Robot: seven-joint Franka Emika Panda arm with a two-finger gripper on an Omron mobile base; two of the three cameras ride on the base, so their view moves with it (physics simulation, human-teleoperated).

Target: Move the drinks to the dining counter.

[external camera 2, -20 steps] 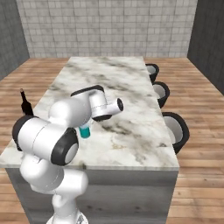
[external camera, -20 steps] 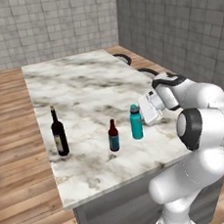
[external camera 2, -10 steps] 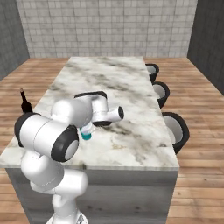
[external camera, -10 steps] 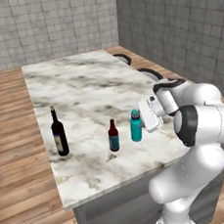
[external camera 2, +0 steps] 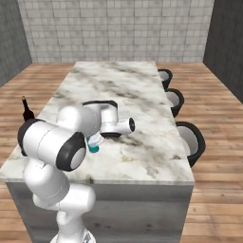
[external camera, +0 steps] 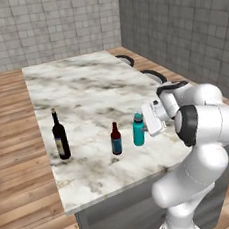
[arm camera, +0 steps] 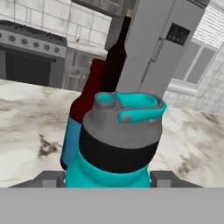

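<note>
The teal water bottle (external camera: 138,130) stands upright near the front right of the dining counter (external camera: 83,85), a long white-grey marble island. My gripper (external camera: 147,124) is shut on it from the right side. In the hand view the teal water bottle (arm camera: 116,144) sits between my fingers (arm camera: 51,177), its grey cap towards the camera. To its left stands the small brown-red bottle (external camera: 116,139) with a blue label, and farther left the tall dark wine bottle (external camera: 60,135). Both stand behind the teal one in the hand view: small bottle (arm camera: 81,118), wine bottle (arm camera: 116,57).
Dark round stools (external camera 2: 192,140) line the counter's right side, with another stool (external camera 2: 173,99) behind. Wooden floor surrounds the island. Beyond the counter the hand view shows a stove (arm camera: 26,61) and a steel fridge (arm camera: 166,48).
My hand has come down and slightly towards the counter's front edge with the teal water bottle in it. The other two bottles have not moved.
</note>
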